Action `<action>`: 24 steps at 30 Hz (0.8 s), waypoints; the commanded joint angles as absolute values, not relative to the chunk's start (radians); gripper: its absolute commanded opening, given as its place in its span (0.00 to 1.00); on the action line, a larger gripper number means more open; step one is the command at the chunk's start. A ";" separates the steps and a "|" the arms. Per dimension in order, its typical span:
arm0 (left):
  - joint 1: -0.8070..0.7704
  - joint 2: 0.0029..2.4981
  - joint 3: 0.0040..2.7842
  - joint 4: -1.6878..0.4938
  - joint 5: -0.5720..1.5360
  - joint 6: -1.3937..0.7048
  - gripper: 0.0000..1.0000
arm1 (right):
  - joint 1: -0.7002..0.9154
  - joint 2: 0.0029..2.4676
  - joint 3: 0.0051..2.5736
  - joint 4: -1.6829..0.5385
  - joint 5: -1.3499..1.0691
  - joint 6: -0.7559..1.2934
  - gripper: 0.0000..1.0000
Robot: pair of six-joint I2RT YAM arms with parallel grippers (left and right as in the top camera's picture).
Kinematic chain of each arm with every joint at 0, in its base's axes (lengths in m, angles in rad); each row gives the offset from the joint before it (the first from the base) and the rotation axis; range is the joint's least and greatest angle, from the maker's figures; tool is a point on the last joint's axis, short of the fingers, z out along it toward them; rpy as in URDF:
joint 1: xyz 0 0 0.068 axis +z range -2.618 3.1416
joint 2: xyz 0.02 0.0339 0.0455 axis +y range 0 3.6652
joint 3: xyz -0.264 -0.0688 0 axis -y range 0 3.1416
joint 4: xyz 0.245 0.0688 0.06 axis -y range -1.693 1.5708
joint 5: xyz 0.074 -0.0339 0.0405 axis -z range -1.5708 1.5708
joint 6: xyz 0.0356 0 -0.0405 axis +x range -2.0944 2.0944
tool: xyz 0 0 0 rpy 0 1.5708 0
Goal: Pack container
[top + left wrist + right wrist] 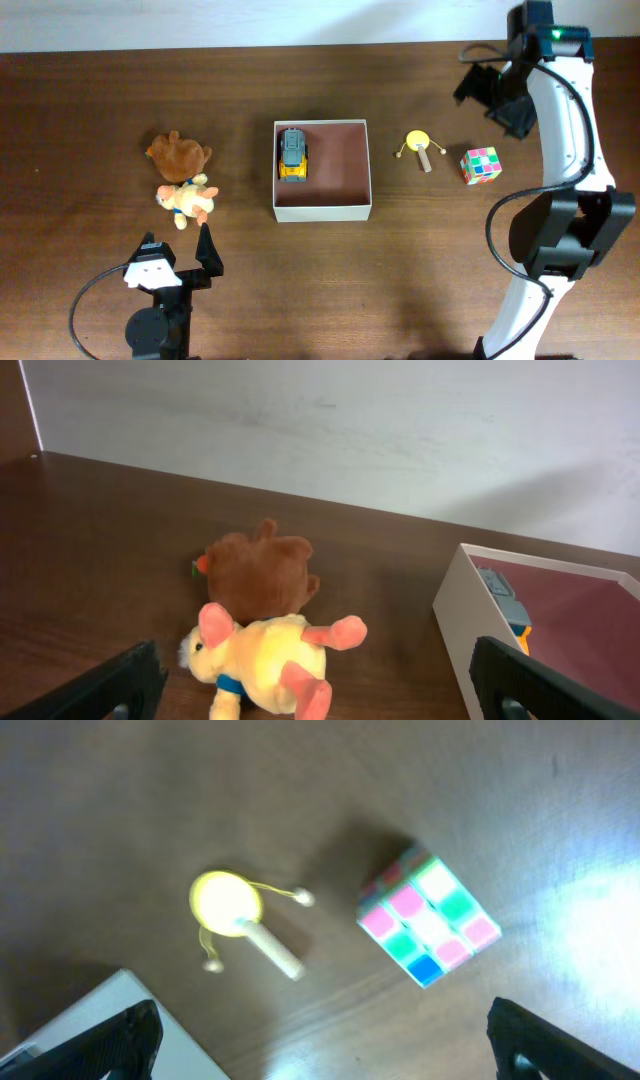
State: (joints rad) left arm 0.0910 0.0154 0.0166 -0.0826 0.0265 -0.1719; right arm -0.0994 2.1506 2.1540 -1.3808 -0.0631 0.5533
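Note:
The container, a shallow white-walled square box with a pink-brown inside, stands mid-table. A yellow and grey toy truck lies against its left wall. My left gripper is open and empty, just short of a yellow plush and a brown plush. In the left wrist view the yellow plush lies between the wide jaws of the left gripper, with the brown plush behind it. My right gripper hangs open and empty above a colour cube and a small yellow drum toy.
The drum toy and the cube lie right of the container on the dark wooden table. A pale wall runs along the far edge. The container's corner shows at the lower left of the right wrist view.

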 commanded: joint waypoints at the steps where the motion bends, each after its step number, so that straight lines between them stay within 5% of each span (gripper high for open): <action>1: 0.092 0.007 0.010 -0.082 0.030 -0.152 0.99 | -0.106 2.149 2.009 -1.348 -0.094 0.696 0.99; 9: 0.092 0.007 0.010 -0.082 0.030 -0.152 0.99 | -0.105 2.149 1.799 -1.227 -0.094 0.908 0.99; 24: 0.092 0.007 0.010 -0.082 0.030 -0.152 0.99 | -0.114 2.149 1.737 -1.073 0.005 0.980 0.99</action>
